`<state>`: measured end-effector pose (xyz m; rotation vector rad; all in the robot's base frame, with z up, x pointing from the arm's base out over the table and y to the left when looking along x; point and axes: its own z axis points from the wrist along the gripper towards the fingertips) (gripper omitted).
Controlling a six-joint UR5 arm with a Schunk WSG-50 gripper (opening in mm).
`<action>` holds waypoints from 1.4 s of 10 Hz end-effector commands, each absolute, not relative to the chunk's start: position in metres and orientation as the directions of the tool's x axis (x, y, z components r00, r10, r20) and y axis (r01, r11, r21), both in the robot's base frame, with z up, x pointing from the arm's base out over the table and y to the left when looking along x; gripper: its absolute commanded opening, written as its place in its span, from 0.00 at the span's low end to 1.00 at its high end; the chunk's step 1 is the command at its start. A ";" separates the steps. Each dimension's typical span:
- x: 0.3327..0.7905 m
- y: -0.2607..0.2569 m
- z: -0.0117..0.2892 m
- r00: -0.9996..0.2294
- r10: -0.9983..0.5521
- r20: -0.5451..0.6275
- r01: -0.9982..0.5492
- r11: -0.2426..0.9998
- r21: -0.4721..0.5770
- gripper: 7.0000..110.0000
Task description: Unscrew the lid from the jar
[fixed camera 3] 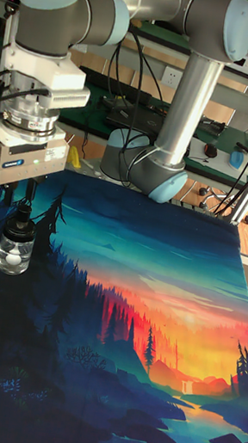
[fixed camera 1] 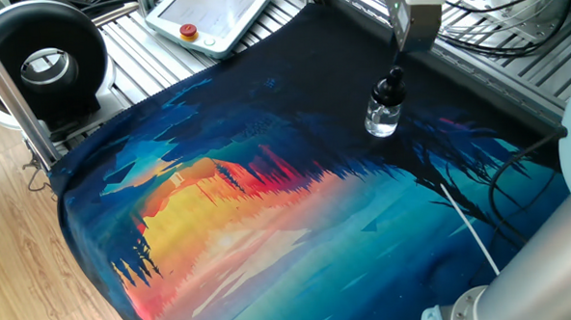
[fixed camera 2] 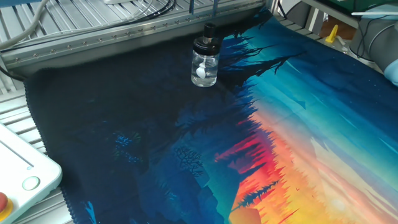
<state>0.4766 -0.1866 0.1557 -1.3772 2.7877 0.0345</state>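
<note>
1. Standing upright on the dark end of the mat [fixed camera 1: 269,228], the jar [fixed camera 1: 382,116] sits near the metal rail [fixed camera 2: 124,34]; upright is the pose that puts its neck straight up under the arm.
2. Its lid [fixed camera 3: 22,216] is on, a narrow black knob on a cap nearly as wide as the glass body, with a white ball [fixed camera 2: 200,71] showing inside.
3. The gripper [fixed camera 3: 21,190] hangs directly over the lid, wrist pointing down, so that its turning axis lines up with the cap's.
4. In the tall view the fingers [fixed camera 3: 36,189] look set a little apart, just above the cap's tip, with no sign that they clamp it. I judge them narrowly parted and holding nothing, though the view is small.
5. That narrow spacing suits so thin a knob: little closing is needed once the fingers are low enough.
6. Nothing holds the jar body, and the mat alone must resist the twist, so the jar may spin with the lid.
7. By my judgement the unscrewing has not begun; the next need is a short descent and a firm pinch.
</note>
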 end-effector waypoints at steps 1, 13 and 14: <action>0.467 -0.178 0.150 -0.585 -0.810 -0.044 -0.811 0.583 0.057 0.36; 0.483 -0.173 0.131 -0.574 -0.817 -0.056 -0.819 0.574 0.011 0.36; 0.484 -0.173 0.131 -0.575 -0.816 -0.058 -0.818 0.575 0.008 0.36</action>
